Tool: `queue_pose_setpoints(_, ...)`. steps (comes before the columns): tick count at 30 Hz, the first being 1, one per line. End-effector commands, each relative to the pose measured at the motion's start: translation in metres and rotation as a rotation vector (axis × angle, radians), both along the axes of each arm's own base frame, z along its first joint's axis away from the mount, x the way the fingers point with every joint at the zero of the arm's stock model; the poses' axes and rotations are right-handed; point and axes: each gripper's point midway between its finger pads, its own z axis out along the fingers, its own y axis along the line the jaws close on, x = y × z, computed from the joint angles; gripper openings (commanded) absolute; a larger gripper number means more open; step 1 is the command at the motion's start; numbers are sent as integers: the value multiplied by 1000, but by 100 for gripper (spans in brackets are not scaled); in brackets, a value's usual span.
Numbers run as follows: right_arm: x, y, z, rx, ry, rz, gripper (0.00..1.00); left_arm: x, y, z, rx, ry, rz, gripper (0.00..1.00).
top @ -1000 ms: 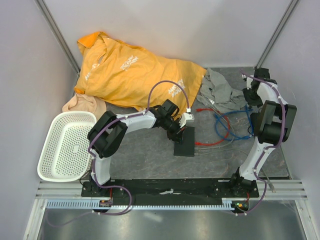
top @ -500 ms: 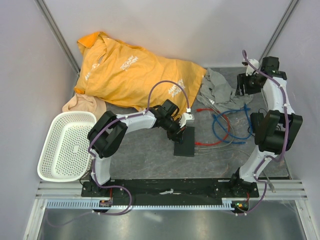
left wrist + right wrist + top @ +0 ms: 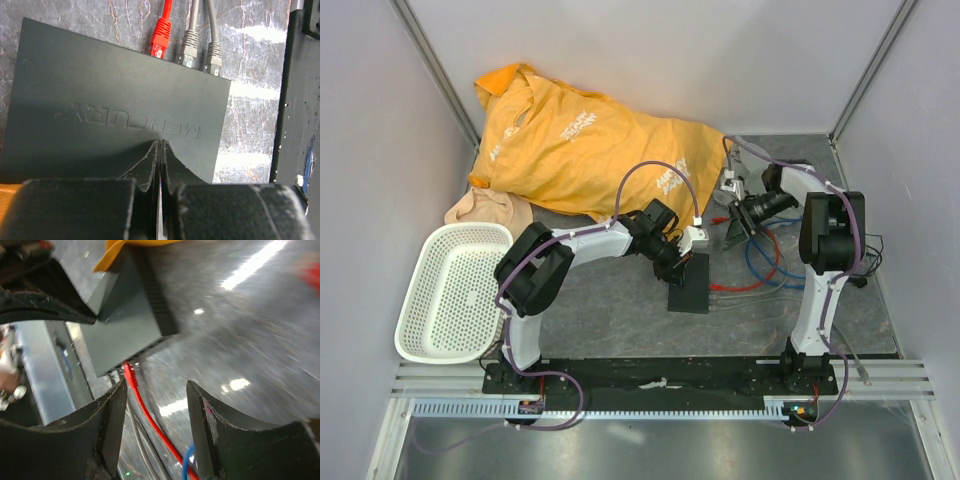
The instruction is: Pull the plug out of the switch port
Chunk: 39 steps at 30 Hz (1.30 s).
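Nearest in, the left gripper (image 3: 160,155) hasn't budged: jaws pressed together with nothing between them, tips resting on the top face of the switch (image 3: 115,110). The mover is the right gripper (image 3: 155,387). It has swung in from the far right corner and now faces the switch's port edge, jaws apart and gripping nothing. The red plug (image 3: 129,372) is seated in its port just ahead of that gap, a little off-centre. Its red cable (image 3: 150,420) trails back between the fingers, and I can't tell whether it touches them. Two grey plugs (image 3: 190,47) sit beside it on the same edge. The switch lies flat, long axis running near-to-far on the table, port edge turned toward the right jaws. Beyond the left jaws, an orange shirt (image 3: 580,140).
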Motion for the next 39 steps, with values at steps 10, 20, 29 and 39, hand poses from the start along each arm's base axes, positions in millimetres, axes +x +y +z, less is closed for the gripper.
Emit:
queue_pose_setpoints(10, -76, 36, -33, 65, 276, 228, 50, -2, 44, -34, 205, -50, 19, 2)
queue_pose_setpoints(20, -117, 45, -48, 68, 391, 289, 48, -5, 43, -36, 206, -43, 10, 2)
queue_pose_setpoints(29, -110, 55, -53, 74, 390, 254, 45, -5, 42, -37, 203, -35, 9, 2)
queue_pose_setpoints(39, -96, 60, -66, 36, 400, 182, 41, -6, 40, -38, 201, -30, 9, 2)
